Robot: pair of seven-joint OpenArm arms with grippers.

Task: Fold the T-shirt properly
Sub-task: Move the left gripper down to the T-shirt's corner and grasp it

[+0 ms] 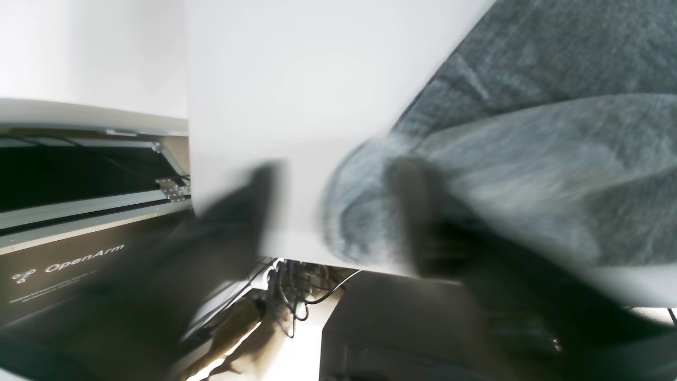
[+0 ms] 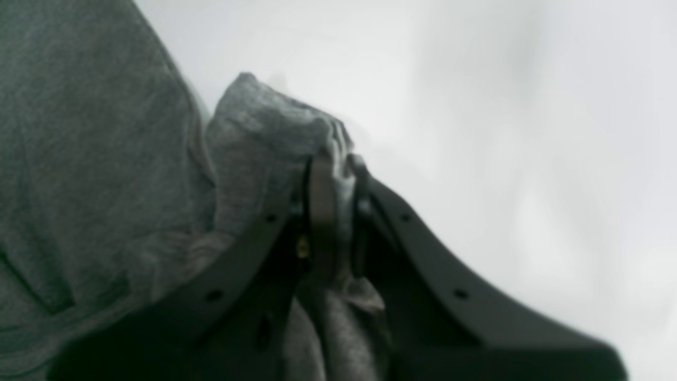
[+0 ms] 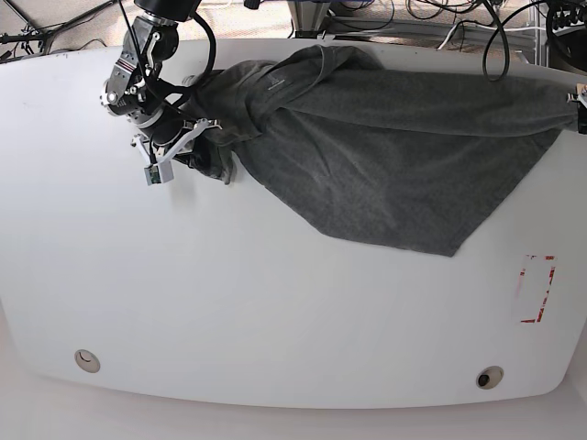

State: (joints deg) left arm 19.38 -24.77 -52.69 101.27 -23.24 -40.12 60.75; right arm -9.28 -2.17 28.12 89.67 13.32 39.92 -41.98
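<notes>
the t-shirt [image 3: 385, 137] lies crumpled across the far half of the white surface [image 3: 275, 312], right gripper [image 2: 338, 174] pinching a bunched edge, prob. to pull it flat; left gripper [image 1: 333, 211] spread at the surface edge, one finger over cloth, nothing clamped.

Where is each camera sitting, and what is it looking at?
Left wrist: on the left arm, looking past the blurry open left gripper at the T-shirt by the table edge.
Right wrist: on the right arm, looking at the right gripper pinching cloth.
Base: overhead, looking down at the table.
All three show the T-shirt.
</notes>
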